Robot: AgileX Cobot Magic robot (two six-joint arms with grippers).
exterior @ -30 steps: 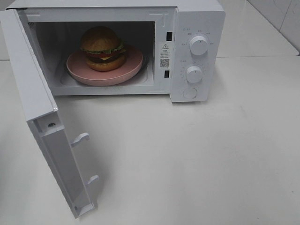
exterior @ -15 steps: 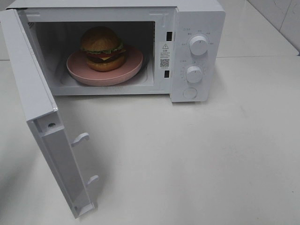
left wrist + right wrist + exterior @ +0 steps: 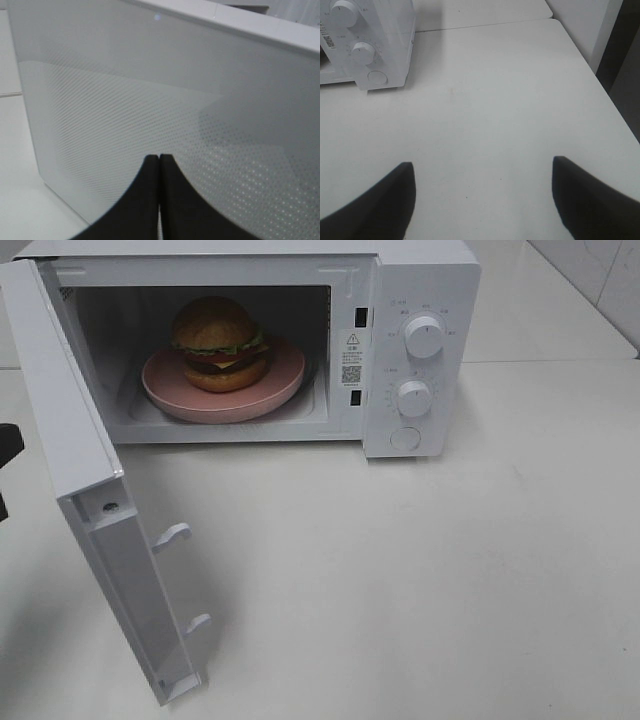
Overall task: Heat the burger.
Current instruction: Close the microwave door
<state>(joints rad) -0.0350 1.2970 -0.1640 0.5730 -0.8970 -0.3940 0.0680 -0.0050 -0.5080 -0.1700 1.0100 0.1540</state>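
Observation:
The burger (image 3: pixel 218 343), with its golden bun, lettuce and red layers, sits on a pink plate (image 3: pixel 285 388) inside the white microwave (image 3: pixel 425 275). The microwave's door (image 3: pixel 70 445) stands wide open, swung toward the front left. My left gripper (image 3: pixel 159 161) is shut with nothing in it, its tips close to the dotted outer face of the door (image 3: pixel 150 100). A dark part of that arm (image 3: pixel 6 445) shows at the left edge, behind the door. My right gripper (image 3: pixel 482 162) hangs open over bare table, to the right of the microwave (image 3: pixel 380 30).
Two round knobs (image 3: pixel 424 337) (image 3: pixel 413 398) and a round button (image 3: pixel 405 438) are on the microwave's right panel. Two latch hooks (image 3: pixel 172 534) stick out of the door's inner edge. The white table (image 3: pixel 450 570) spreads in front and to the right.
A dark part of the left arm has come into view at the left edge, behind the open door. The burger, plate and door have not moved.

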